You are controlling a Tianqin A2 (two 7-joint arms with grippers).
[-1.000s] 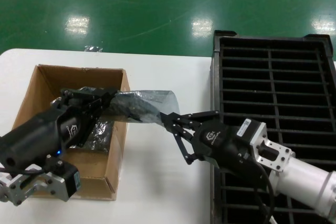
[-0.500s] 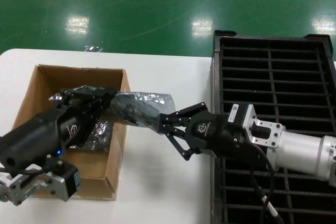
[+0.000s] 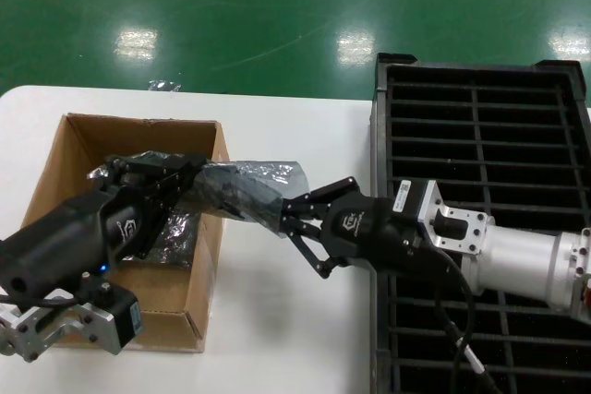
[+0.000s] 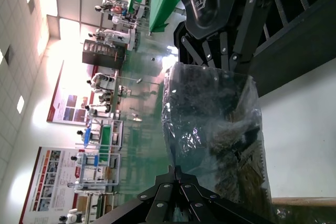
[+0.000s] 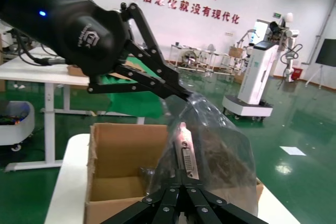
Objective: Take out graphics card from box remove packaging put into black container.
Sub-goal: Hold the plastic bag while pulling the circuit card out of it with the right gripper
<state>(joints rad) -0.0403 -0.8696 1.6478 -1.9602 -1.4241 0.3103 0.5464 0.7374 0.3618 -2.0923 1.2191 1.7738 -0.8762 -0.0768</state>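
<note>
The crinkled translucent packaging (image 3: 247,184) hangs in the air between both grippers, over the right wall of the brown box (image 3: 61,163). My left gripper (image 3: 198,175) is shut on the bag's closed end above the box. The graphics card (image 5: 186,153) lies inside the bag, its silver bracket with a white port facing my right gripper (image 5: 184,180), which is shut on that bracket end at the bag's mouth. In the head view the right gripper (image 3: 283,220) sits at the bag's right end. The black container (image 3: 480,136) is at the right, under the right arm.
More shiny dark bagged boards (image 3: 175,232) lie inside the box. The white table (image 3: 277,320) runs between the box and the container. A small scrap of plastic (image 3: 164,86) lies at the table's far edge, with green floor beyond.
The right gripper has moved left toward the bag's open end and closed on it. The left gripper and bag have stayed in place.
</note>
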